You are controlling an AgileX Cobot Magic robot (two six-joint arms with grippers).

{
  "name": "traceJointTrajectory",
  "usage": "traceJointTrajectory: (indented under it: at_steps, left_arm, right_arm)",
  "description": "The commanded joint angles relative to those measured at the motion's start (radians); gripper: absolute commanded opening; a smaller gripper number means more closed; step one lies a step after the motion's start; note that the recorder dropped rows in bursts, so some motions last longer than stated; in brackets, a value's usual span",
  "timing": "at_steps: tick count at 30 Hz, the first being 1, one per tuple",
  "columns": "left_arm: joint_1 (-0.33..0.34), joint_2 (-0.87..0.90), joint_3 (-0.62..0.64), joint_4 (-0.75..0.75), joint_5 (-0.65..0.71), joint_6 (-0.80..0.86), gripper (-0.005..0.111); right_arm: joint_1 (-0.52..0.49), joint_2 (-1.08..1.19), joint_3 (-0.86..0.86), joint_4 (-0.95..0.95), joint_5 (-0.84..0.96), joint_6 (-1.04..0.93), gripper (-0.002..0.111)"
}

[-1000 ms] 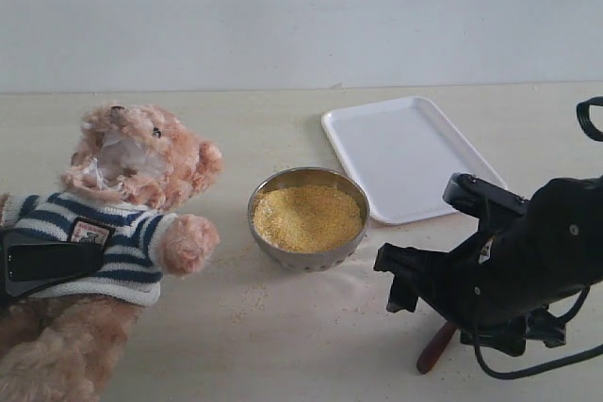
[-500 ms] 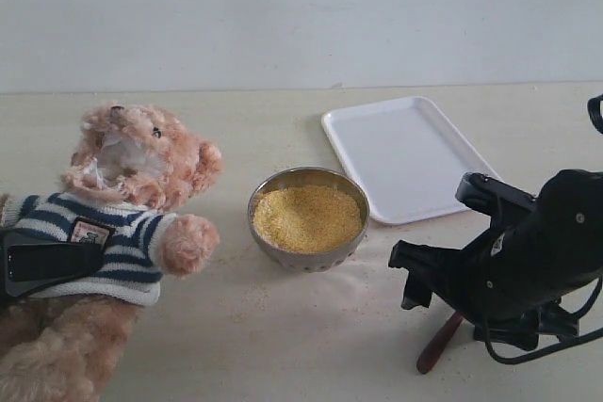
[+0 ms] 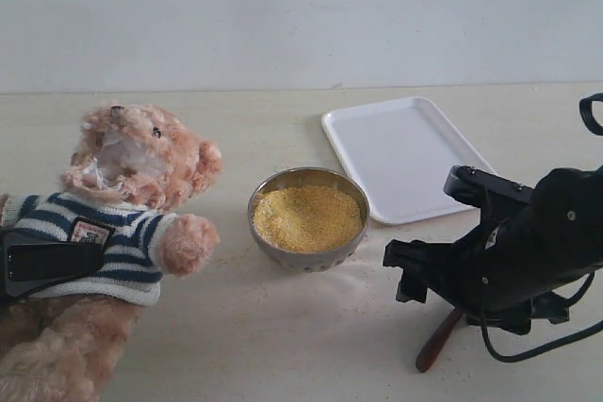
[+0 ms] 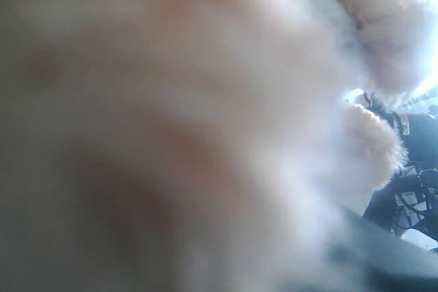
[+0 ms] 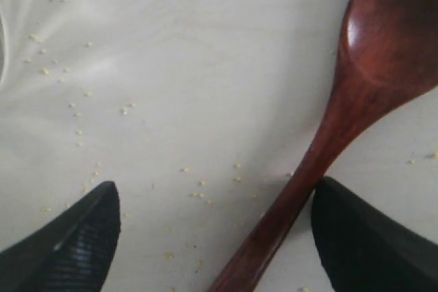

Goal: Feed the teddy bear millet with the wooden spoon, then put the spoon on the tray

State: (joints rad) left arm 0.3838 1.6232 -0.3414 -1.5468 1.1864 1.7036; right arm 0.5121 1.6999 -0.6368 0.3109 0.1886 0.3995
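The teddy bear (image 3: 132,204) sits at the left in its striped shirt, and its blurred fur (image 4: 171,114) fills the left wrist view. My left gripper (image 3: 47,261) is clamped across its chest. Millet (image 3: 306,217) fills the round metal bowl (image 3: 283,253) in the middle. The white tray (image 3: 405,157) lies empty behind it on the right. The wooden spoon (image 5: 356,94) lies flat on the table, its handle end (image 3: 435,344) showing under the right arm. My right gripper (image 5: 215,237) is open and low over the handle, which runs between the jaws close to one finger (image 5: 369,237).
Loose millet grains (image 5: 198,193) are scattered on the pale table (image 3: 283,336) round the bowl and the spoon. The right arm (image 3: 528,251) and its cable (image 3: 528,355) cover the table's front right corner. A plain wall stands behind.
The right arm shifted slightly right, then back left over the spoon. The spoon, bear, bowl and tray have not moved.
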Motion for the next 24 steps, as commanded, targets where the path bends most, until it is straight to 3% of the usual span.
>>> traceJointTrajectory:
  at_steps: [1,4,9,24]
  left_arm:
    - [0.003,-0.001,-0.008,-0.017,0.035,0.005,0.005]
    - [0.003,-0.001,-0.008,-0.017,0.035,0.005,0.005]
    - [0.003,-0.001,-0.008,-0.017,0.035,0.005,0.005]
    - [0.003,-0.001,-0.008,-0.017,0.035,0.007,0.005]
  right_arm:
    - [-0.005,0.024,0.016,-0.005,0.051,-0.012,0.075]
    - [-0.005,0.024,0.016,-0.008,0.063,-0.005,0.073]
    - [-0.005,0.024,0.016,-0.030,0.070,0.002,0.060]
    - [-0.005,-0.004,0.101,-0.065,0.131,-0.081,0.059]
